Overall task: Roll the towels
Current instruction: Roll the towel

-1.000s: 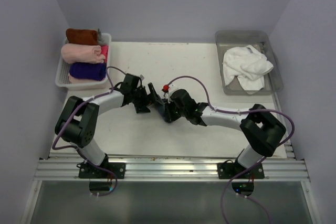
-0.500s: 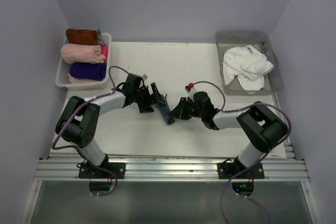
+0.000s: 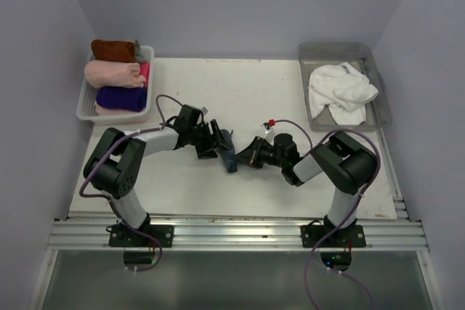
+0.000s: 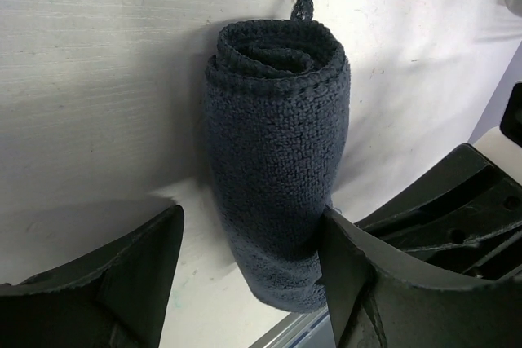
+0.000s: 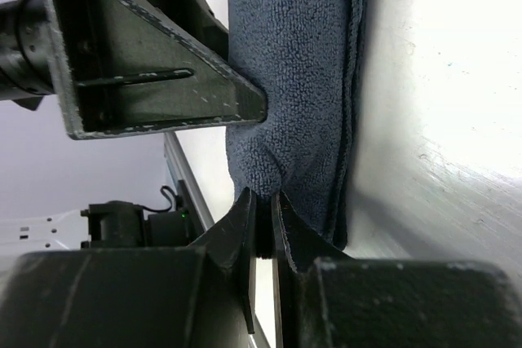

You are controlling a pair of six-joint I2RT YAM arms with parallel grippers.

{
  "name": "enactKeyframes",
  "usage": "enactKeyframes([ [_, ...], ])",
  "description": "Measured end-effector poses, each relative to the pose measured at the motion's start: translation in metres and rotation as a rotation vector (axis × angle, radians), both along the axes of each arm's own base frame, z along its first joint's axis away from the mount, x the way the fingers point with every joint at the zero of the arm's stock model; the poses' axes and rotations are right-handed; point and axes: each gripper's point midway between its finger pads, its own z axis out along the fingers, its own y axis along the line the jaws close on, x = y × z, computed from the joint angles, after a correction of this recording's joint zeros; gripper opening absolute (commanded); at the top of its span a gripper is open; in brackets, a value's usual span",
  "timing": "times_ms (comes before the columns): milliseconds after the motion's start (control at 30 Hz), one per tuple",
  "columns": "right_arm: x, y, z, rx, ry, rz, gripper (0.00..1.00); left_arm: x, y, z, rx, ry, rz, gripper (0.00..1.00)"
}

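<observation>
Lying near the middle of the white table (image 3: 290, 99), the slate-blue towel (image 3: 229, 156) is the mark from which everything else is placed. Well off to its left and toward the back wall stands a white basket (image 3: 83, 110). It holds the rust-brown towel (image 3: 112, 50), rolled, at the far end, with a pink roll (image 3: 112, 72) and a purple roll (image 3: 120, 97) beside it. Well off to the right of the slate-blue towel and back stands a grey tray (image 3: 379, 117) holding the white towel (image 3: 341, 92) in a loose heap, not yet rolled.

The slate-blue towel is wound into a tight cylinder, and the left wrist view shows the spiral at its far end. Its long axis runs roughly from the arm bases toward the back wall, so it lies crosswise between the two arms. The left gripper (image 3: 216, 144) sits just left of it and the right gripper (image 3: 245, 155) just right of it, about equally near.

The left gripper's jaws are spread wide and straddle the near end of the roll. One finger (image 4: 122, 275) stands apart from the cloth over bare table, and the other (image 4: 367, 275) touches its side. It has hold of nothing. The right gripper is drawn in to a sliver, its fingertips (image 5: 245, 218) pressed into the roll's right flank, where they seem to nip a small pucker of terry.

Since the roll's length runs across the line on which the left jaws would close, closing them would probably squeeze it across its width. The left arm, on the basket's side, looks the better placed to carry it there, though the right would need to let go first.
</observation>
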Motion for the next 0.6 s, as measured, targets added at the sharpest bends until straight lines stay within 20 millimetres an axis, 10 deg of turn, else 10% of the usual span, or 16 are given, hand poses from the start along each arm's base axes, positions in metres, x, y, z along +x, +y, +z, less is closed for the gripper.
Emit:
enactKeyframes([
  [600,0.001,-0.001,-0.001,0.070,0.023,-0.013,0.00,0.008,-0.024,-0.005,-0.057,0.000,-0.007,0.51],
])
